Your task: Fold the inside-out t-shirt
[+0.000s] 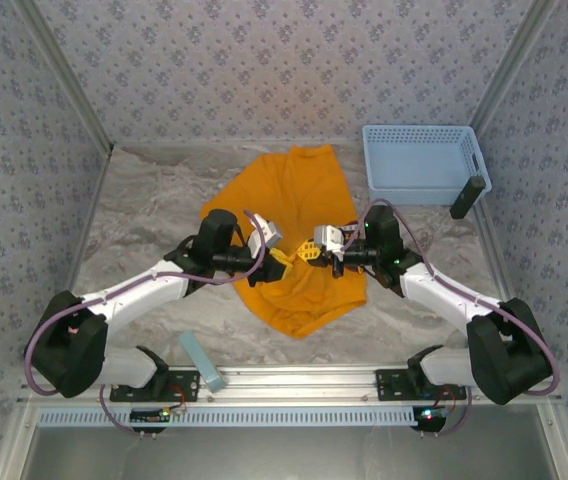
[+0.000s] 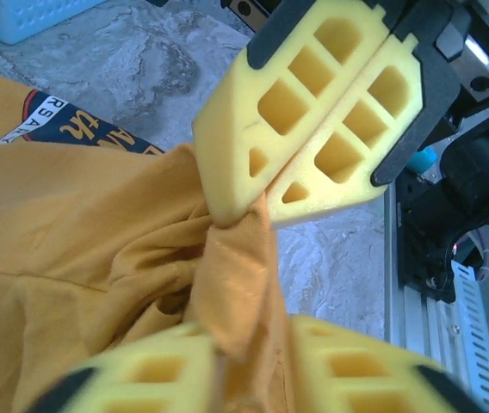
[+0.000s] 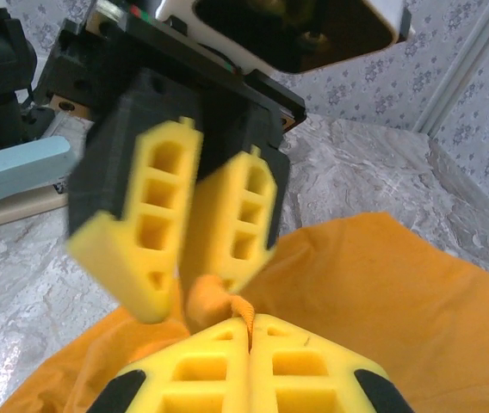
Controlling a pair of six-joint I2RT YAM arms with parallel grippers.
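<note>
Left fingers [image 2: 356, 374] and right fingers [image 2: 313, 112] pinch the bunched, wrinkled orange-yellow t-shirt [image 2: 81, 232].

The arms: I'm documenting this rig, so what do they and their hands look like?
Left arm and right arm match: white link shells, black joints and bases, a purple cable looping along each. The left hand and right hand have black bodies with yellow fingers moulded with window-like cutouts.
</note>
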